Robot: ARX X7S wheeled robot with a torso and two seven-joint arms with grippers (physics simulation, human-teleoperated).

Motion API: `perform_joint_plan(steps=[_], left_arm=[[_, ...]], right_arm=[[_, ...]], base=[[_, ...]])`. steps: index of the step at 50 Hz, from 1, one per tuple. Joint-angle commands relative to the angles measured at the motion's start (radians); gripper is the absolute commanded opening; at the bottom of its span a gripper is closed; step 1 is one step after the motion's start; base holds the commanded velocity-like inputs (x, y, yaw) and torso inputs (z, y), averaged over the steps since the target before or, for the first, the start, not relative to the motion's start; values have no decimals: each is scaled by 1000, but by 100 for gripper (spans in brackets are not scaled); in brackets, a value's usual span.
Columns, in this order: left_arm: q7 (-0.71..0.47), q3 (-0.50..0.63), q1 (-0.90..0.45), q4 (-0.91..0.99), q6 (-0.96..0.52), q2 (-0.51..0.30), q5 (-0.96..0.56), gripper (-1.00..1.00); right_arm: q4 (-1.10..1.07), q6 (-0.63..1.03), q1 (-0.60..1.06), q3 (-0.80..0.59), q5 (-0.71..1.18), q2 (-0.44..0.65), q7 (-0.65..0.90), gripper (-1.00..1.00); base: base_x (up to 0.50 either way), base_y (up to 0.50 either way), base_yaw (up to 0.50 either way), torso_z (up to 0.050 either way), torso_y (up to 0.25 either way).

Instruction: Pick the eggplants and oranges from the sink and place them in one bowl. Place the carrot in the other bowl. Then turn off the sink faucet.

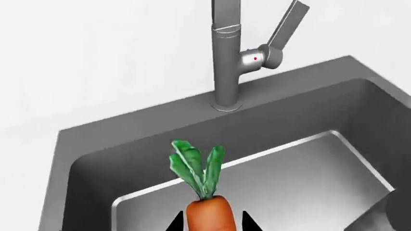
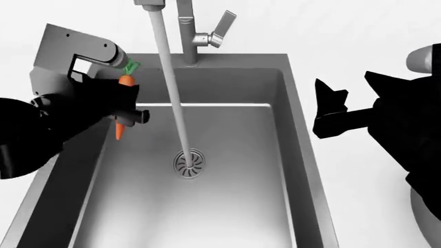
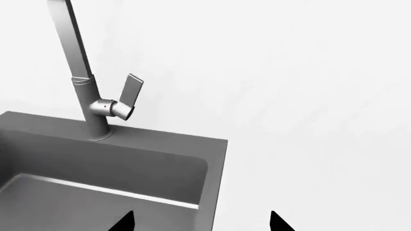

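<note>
Orange carrot [image 2: 122, 106] clamped between left pincer [image 2: 127, 111] tips

Tall grey steel faucet [image 2: 185, 31] behind rectangular dark grey metal sink [image 2: 296, 119]; slim orange carrot [image 2: 122, 106] over sink's left side, in left gripper [image 2: 127, 103].

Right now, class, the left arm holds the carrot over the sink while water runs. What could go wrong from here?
1. The left tool grips the carrot near its thick end, over the sink; a slip would probably drop it back in.
2. Only one bowl's rim is in view, so the carry is poorly guided.
3. The water stream runs close beside the carrot, and the faucet lever looks untouched; the open right tool hovers off to the side.
</note>
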Motion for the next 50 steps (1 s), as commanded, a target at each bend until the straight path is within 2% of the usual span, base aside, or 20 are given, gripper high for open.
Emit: perform_joint_plan(steps=[1, 29, 43, 50], left_arm=[[-21, -92, 27, 193, 10, -101, -143, -100], [-63, -105, 53, 210, 45, -103, -205, -100], [-94, -130, 50, 226, 68, -119, -251, -100], [-116, -123, 34, 227, 64, -124, -276, -100]], right_arm=[[2, 8, 27, -9, 13, -4, 14, 100], [-6, -7, 9, -15, -15, -1, -2, 100], [-14, -4, 13, -12, -5, 14, 21, 100], [-6, -12, 4, -10, -11, 13, 18, 100]], base=[[0, 0, 0, 0, 250], [1, 0, 0, 0, 249], [1, 0, 0, 0, 11], [-475, -1, 0, 0, 0]])
